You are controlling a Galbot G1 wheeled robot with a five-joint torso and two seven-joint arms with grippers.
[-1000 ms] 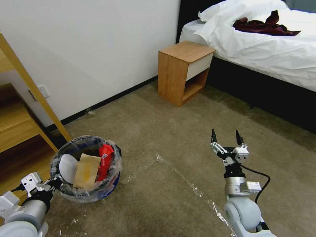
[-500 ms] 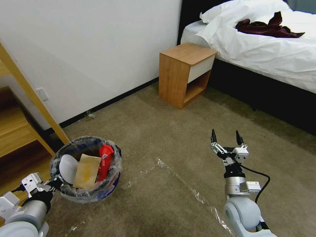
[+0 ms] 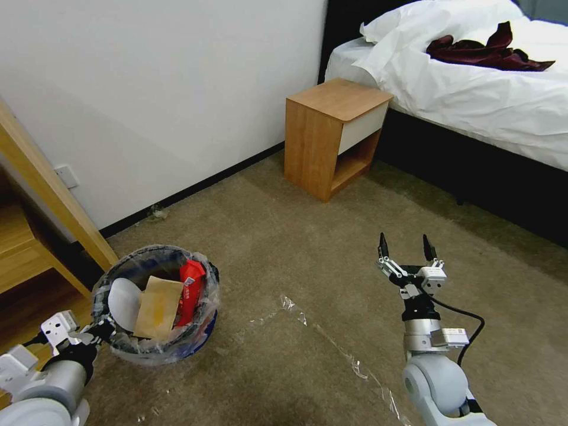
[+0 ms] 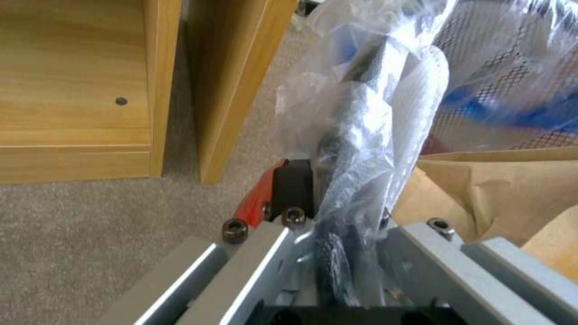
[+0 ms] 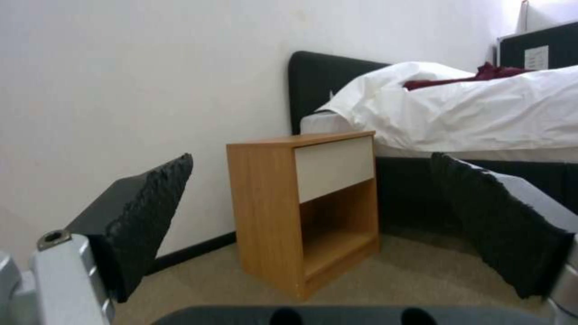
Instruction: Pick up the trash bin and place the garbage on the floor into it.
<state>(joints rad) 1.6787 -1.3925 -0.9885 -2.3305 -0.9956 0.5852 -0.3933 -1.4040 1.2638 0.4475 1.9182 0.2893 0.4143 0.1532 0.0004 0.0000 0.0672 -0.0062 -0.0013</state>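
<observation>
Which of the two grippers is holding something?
The left gripper, low beside the wooden shelf: it is clamped on the bag-lined rim of the trash bin. The right gripper hangs open and empty over the carpet.

The left gripper's (image 3: 102, 329) fingertips are hidden behind the plastic-lined rim of the trash bin (image 3: 155, 307). The bin's lower contents are covered by a tan paper bag (image 3: 157, 306). The bed (image 3: 473, 89) is cut off at the right edge.

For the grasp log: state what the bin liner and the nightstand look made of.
Bin liner: thin clear plastic film, crinkled and glossy, bunched over the trash bin rim.
Nightstand: likely wood-grain laminate board, matte, with a smooth white drawer front.
</observation>
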